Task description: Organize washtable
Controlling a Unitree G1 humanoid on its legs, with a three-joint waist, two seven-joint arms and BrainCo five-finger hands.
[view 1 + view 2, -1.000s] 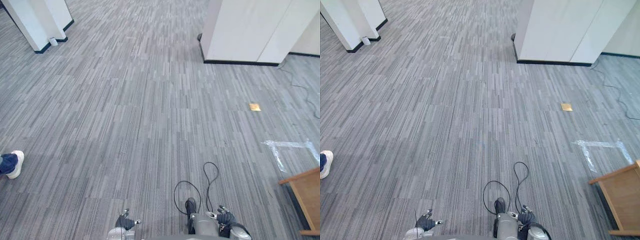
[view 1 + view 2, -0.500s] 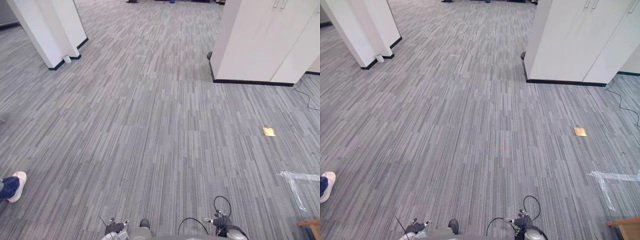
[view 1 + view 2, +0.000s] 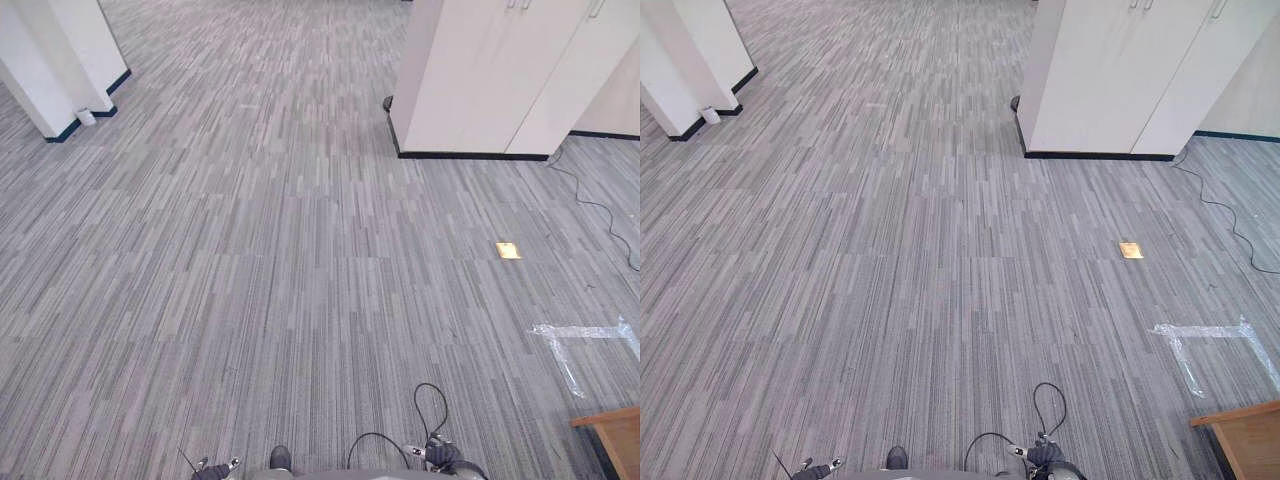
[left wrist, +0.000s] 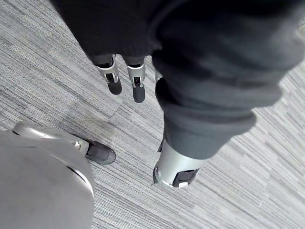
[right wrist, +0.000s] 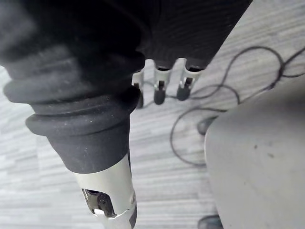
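Observation:
I face a wide stretch of grey striped carpet (image 3: 300,260). My left hand (image 3: 212,466) hangs low at the bottom edge of the eye views. In the left wrist view its fingers (image 4: 138,85) and thumb (image 4: 175,168) are straight over the carpet, open and holding nothing. My right hand (image 3: 440,456) hangs at the bottom edge too. In the right wrist view its fingers (image 5: 160,88) and thumb (image 5: 110,200) are relaxed and open with nothing in them.
A white cabinet (image 3: 490,70) with a black base stands at the far right. A white pillar (image 3: 50,60) stands at the far left. A wooden furniture corner (image 3: 612,436) juts in at the lower right, near clear tape (image 3: 580,334) and a brass floor plate (image 3: 508,250).
The camera has swung, so the whole picture has shifted. The person's shoe at the left edge has passed out of the picture, and the wooden corner shows again at the lower right.

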